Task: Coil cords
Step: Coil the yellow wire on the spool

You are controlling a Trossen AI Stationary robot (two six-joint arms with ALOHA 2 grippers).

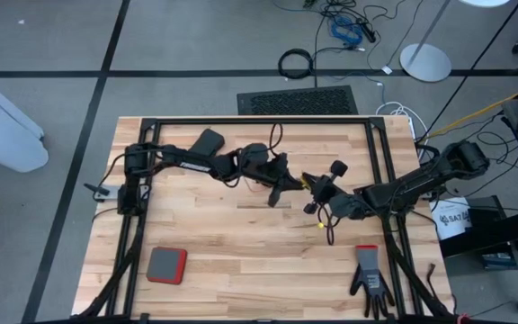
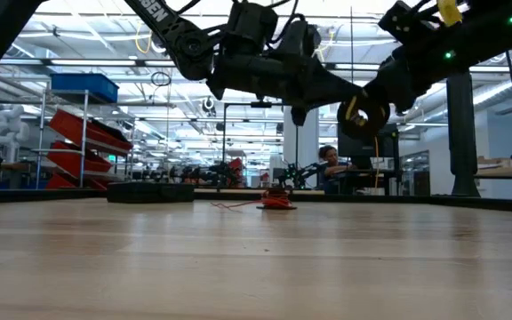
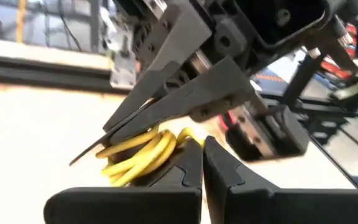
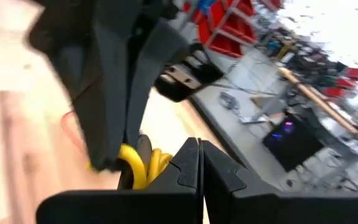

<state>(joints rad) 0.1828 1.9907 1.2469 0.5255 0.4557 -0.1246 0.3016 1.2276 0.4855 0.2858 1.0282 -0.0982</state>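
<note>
Yellow cord (image 3: 143,152), wiry, looped, pinched between both grippers above mid-table.

Nearest in the low view: pale wood-plank table (image 2: 256,267), smooth, bare in front. Mid-table, raised off the wood: the left gripper (image 3: 202,163) and right gripper (image 4: 199,163), tips meeting, each pressed together on the yellow cord's coils; a small round black reel (image 2: 364,116) hung at the same spot. Judged light, springy and slick, apt to uncoil if released; best taken where the loops bunch, or by the rigid reel. Farther back, lying on the table: the reddish-orange cord (image 2: 276,202), wound compactly on a small black reel, a loose end trailing, untouched. Elsewhere on the table: a red-edged grey pad (image 1: 166,265) and a black glove (image 1: 370,279), soft.
</note>
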